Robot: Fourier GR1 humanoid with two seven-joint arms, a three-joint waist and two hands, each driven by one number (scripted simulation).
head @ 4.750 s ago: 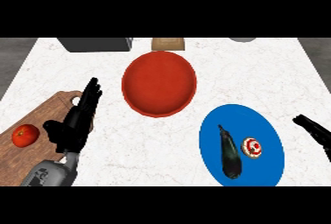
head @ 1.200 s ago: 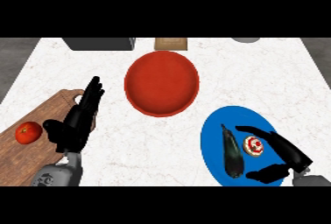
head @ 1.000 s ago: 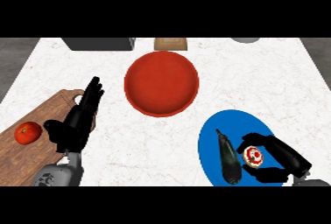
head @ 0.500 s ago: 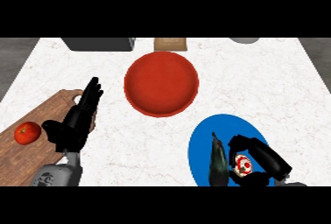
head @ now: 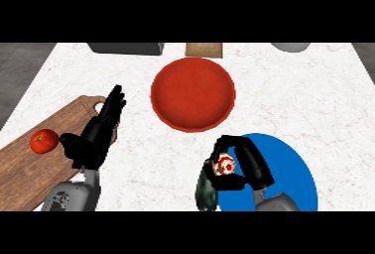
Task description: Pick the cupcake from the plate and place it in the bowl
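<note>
Curling round the cupcake (head: pixel 223 166), the right robot hand (head: pixel 245 166) sits at the left edge of the blue plate (head: pixel 293 171), its fingers arched over the top and its thumb closing in from below, so the cupcake shows only as a patch of white and red inside the grasp. Whether the cupcake rests on the plate or is raised off it cannot be told from this view. Just beside the right robot hand, at its lower left, a dark green elongated thing (head: pixel 206 194) lies at the plate's left rim — too dim to name. The plate is at the lower right of the white marbled counter (head: pixel 307 99), and the grey forearm comes up over it from the lower edge.

The red bowl (head: pixel 193 93) stands up and to the left of the plate, apart from the right robot hand, with bare counter between the two.

The left robot hand (head: pixel 93 136) shows at the left with its fingers straight and pointing up the view, holding nothing — it lies over the right edge of the wooden cutting board (head: pixel 29 168). A tomato (head: pixel 44 141) sits on that board, just to the left of the left robot hand.

Along the far edge of the counter are a dark grey box (head: pixel 126 48), a small tan block (head: pixel 204 49) and a pale round thing (head: pixel 292 47), all cut off by the top of the view.
</note>
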